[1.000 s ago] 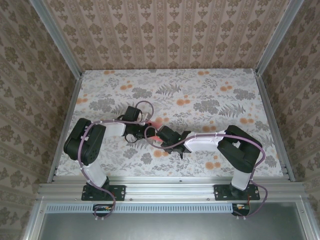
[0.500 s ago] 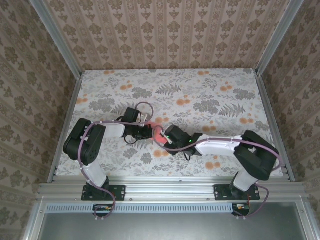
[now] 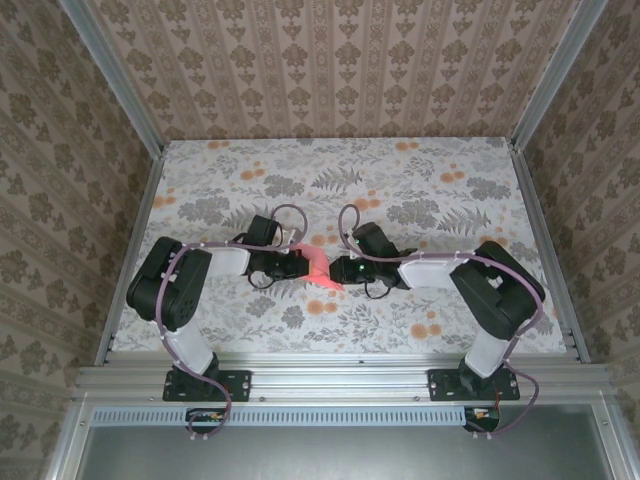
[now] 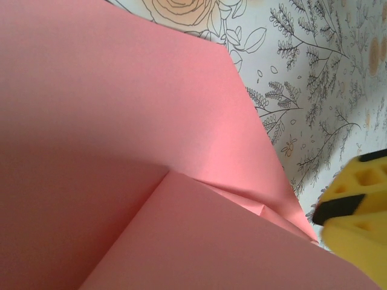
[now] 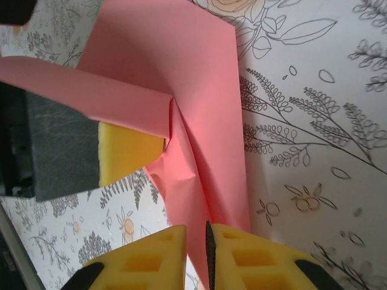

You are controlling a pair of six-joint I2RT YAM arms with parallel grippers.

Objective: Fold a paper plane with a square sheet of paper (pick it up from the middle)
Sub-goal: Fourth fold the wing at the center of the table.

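Two grippers meet near the middle of the floral table cover [image 3: 420, 190], and the pink paper sheet [image 3: 318, 268] sits between them, touching the left one. In the top view the left gripper [image 3: 297, 262] reaches in from the left and the right gripper [image 3: 340, 272] from the right, their tips close together with the paper in the gap.

We see the sheet already creased. From the right wrist, a long fold runs down its length, and a narrower flap bends off to the left. That flap lies over the top of one finger of the left gripper, grey-black with a yellow pad [image 5: 130, 151] showing just under the paper's edge. The left gripper's jaws are closed tight, and the sheet is clamped in them. From its own wrist the paper lies right against the camera, with layers overlapping and a crease meeting at a point near the centre. We also see a yellow finger [image 4: 355, 211] beside the sheet's lower right edge there, and we cannot tell whose it is.

The right gripper's yellow fingers stand almost together, with the lower end of the sheet visible through the thin slit between them.

We cannot tell whether the paper rests on the table or is lifted off it.
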